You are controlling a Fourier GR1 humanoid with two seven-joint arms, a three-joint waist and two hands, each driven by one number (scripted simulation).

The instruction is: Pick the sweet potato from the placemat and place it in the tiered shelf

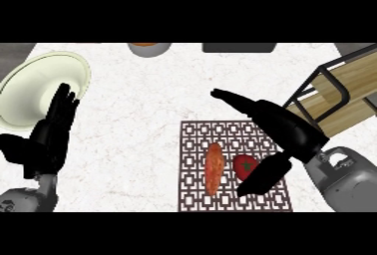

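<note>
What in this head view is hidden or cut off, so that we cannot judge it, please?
- Tiered shelf: its right part is cut off by the view's edge.
- Red vegetable: partly covered by the right hand's thumb.
- Bowl and dark object at the top: cut off by the edge, contents unclear.
- Plate: its right rim is hidden by the resting left hand.

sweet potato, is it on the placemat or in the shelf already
On the placemat. The sweet potato lies lengthwise on the placemat, beside a tomato; the open right hand is not holding it.
</note>
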